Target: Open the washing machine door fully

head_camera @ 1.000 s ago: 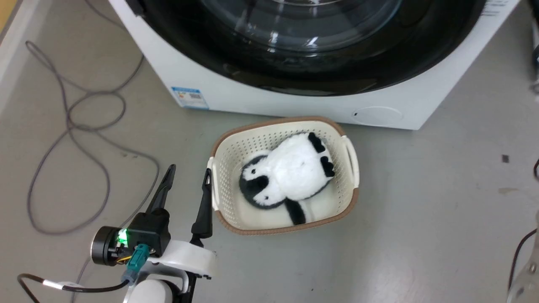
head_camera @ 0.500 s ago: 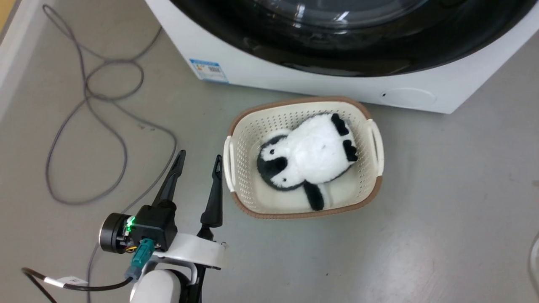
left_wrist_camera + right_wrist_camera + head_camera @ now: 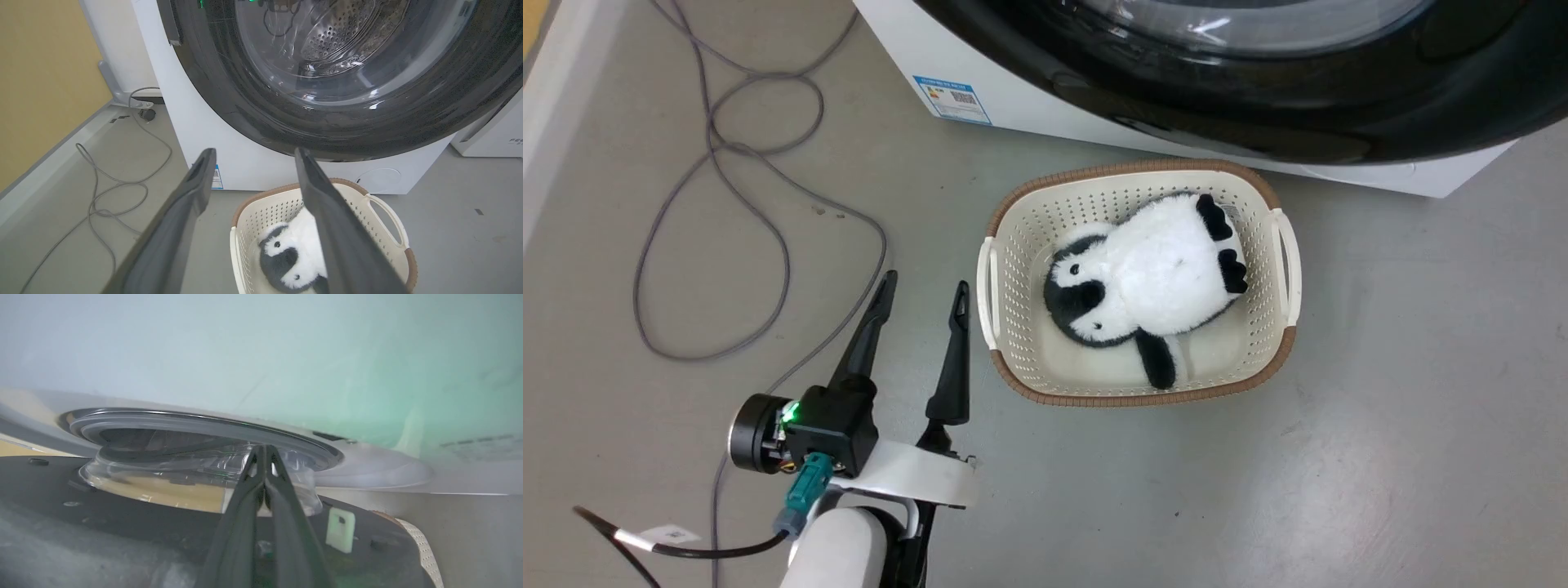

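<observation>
The washing machine [image 3: 1005, 102] is white, with a blue label [image 3: 953, 99]. Its glossy black door [image 3: 1258, 106] stands ajar, its lower rim jutting out over the white front. In the left wrist view the door [image 3: 229, 94] shows its clear glass window with the steel drum behind. My left gripper [image 3: 923, 286] is open low over the floor, left of the basket and well apart from the door. My right gripper [image 3: 261, 451] is shut with nothing in it, lying along the door's dark inner rim [image 3: 81, 506] toward the glass bowl [image 3: 163, 477] and the grey gasket [image 3: 196, 424].
A cream basket [image 3: 1013, 220] holding a plush penguin [image 3: 1168, 278] sits on the floor just before the washer, under the door. A grey cable [image 3: 880, 237] loops over the floor at left. A second white appliance [image 3: 498, 134] stands to the right and a yellow wall [image 3: 41, 81] to the left.
The head camera has moved, shifting the whole picture. The door's lower right rim now covers more of the white front, including the round flap. My left gripper stays open.
</observation>
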Controlling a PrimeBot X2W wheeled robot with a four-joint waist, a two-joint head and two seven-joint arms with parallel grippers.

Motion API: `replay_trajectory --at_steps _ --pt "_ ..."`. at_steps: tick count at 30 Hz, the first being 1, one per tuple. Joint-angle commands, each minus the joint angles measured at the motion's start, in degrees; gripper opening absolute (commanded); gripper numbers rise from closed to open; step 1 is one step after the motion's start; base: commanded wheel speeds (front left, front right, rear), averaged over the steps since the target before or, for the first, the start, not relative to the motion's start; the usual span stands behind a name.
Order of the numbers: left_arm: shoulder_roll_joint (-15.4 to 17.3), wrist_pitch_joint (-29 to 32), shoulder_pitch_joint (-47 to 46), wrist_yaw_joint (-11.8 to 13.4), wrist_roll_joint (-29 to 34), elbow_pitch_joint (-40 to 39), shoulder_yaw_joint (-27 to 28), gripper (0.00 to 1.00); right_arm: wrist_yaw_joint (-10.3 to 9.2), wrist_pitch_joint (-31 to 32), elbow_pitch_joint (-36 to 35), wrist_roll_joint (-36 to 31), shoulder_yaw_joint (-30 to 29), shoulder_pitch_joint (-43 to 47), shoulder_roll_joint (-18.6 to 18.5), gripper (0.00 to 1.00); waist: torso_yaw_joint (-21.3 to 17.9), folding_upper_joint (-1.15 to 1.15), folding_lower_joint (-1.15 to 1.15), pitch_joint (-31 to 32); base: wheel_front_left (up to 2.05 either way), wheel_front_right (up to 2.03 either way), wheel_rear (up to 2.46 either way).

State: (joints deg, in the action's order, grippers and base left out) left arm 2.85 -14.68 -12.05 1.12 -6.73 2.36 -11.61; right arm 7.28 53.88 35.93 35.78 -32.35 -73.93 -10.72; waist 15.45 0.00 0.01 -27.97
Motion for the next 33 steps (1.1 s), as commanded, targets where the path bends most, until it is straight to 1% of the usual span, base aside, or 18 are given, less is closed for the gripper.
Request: replay_trajectory --at_steps 1,11,20,27,33 --pt "0.03 -0.32 -0.86 0.42 -0.2 0.05 -0.09 1.0 0.21 0.56 0.26 0.1 0.45 0.31 1.75 0.0 -0.03 0.0 -0.01 0.12 0.0 0.0 0.0" --pt "0.03 -0.32 -0.45 0.44 0.07 0.78 0.0 1.0 0.21 4.21 -4.92 -0.37 -0.08 5.9 3.12 0.0 -0.43 0.0 -0.01 2.36 0.0 0.0 0.0" --pt "0.03 -0.32 0.52 0.55 -0.15 1.52 0.47 1.0 0.21 7.28 -8.82 0.53 0.0 13.67 4.5 0.0 -0.4 0.0 -0.01 6.64 0.0 0.0 0.0" --pt "0.03 -0.32 2.24 0.66 0.03 2.14 1.49 1.0 0.21 8.97 -13.23 3.75 1.48 22.78 6.51 0.0 0.04 0.0 -0.01 11.44 0.0 0.0 0.0" --pt "0.03 -0.32 4.53 0.39 0.61 2.71 2.36 1.0 0.21 9.96 -16.11 8.33 2.91 30.77 7.52 0.0 0.21 0.0 -0.01 15.73 0.0 0.0 0.0"
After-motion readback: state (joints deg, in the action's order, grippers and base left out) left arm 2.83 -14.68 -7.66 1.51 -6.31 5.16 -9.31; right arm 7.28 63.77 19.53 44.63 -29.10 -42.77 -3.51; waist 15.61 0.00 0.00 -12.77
